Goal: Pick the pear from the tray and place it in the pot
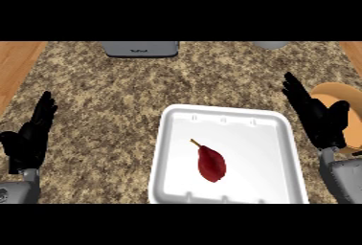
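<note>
A dark red pear (211, 163) with a thin stem lies in the middle of the white tray (176, 182), stem pointing up-left. To the tray's right, my right hand (316, 117) is open with fingers straight, raised beside the tray's right rim and partly covering an orange round vessel (344, 111) at the right edge. My left hand (32, 134) stands open near the left edge, fingers up, well apart from the tray. Neither hand touches the pear.
A grey appliance (141, 49) sits at the counter's back edge. A pale round object (269, 45) shows at the back right. Speckled stone counter (106, 110) lies between the left hand and the tray; wood strips flank it.
</note>
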You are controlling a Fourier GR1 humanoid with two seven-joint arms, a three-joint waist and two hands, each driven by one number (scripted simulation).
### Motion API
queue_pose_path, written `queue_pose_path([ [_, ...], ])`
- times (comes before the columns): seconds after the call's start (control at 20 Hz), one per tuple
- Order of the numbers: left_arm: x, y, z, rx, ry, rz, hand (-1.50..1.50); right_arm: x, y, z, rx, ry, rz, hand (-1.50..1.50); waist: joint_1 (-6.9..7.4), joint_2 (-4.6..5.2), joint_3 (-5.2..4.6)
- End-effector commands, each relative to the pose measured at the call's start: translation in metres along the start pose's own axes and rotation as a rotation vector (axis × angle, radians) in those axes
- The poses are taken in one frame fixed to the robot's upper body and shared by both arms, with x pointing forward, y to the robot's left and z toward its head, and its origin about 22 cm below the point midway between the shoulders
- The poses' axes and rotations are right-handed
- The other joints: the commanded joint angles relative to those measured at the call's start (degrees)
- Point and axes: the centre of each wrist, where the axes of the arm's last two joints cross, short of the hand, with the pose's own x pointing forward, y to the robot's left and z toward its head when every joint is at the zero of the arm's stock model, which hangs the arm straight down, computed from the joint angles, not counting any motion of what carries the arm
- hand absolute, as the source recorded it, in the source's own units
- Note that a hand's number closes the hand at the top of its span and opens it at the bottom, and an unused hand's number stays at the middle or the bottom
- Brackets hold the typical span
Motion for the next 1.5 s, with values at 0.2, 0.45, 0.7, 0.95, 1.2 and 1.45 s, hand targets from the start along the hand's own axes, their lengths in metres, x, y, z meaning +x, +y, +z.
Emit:
queue_pose_path([
  [0.2, 0.019, -0.040, 0.003, -0.033, -0.125, 0.151, 0.00, 0.090, 0.011, 0.005, 0.154, -0.844, -0.091, 1.50, -2.24, -1.10, -1.21],
  [0.45, 0.025, -0.080, 0.026, -0.094, -0.146, 0.271, 0.00, -0.005, -0.021, 0.045, -0.237, -0.735, 0.167, -1.50, -2.78, 0.27, -1.40],
  [0.7, 0.021, -0.101, 0.031, -0.073, -0.136, 0.261, 0.00, -0.017, 0.026, 0.079, -0.111, -1.019, 0.020, -1.50, -2.68, 0.45, -1.51],
  [0.95, 0.032, -0.085, 0.047, -0.105, -0.133, 0.259, 0.00, -0.004, 0.039, 0.110, -0.072, -0.965, 0.193, -1.50, -1.39, 0.48, -1.62],
  [1.2, 0.018, -0.096, 0.051, -0.103, -0.134, 0.250, 0.00, 0.008, 0.022, 0.129, 0.102, -0.726, 0.504, -1.50, -1.60, 0.47, -1.89],
  [1.45, 0.020, -0.097, 0.046, -0.113, -0.142, 0.258, 0.00, 0.013, 0.034, 0.139, 0.217, -0.525, 0.748, -1.50, -1.50, 0.56, -1.91],
])
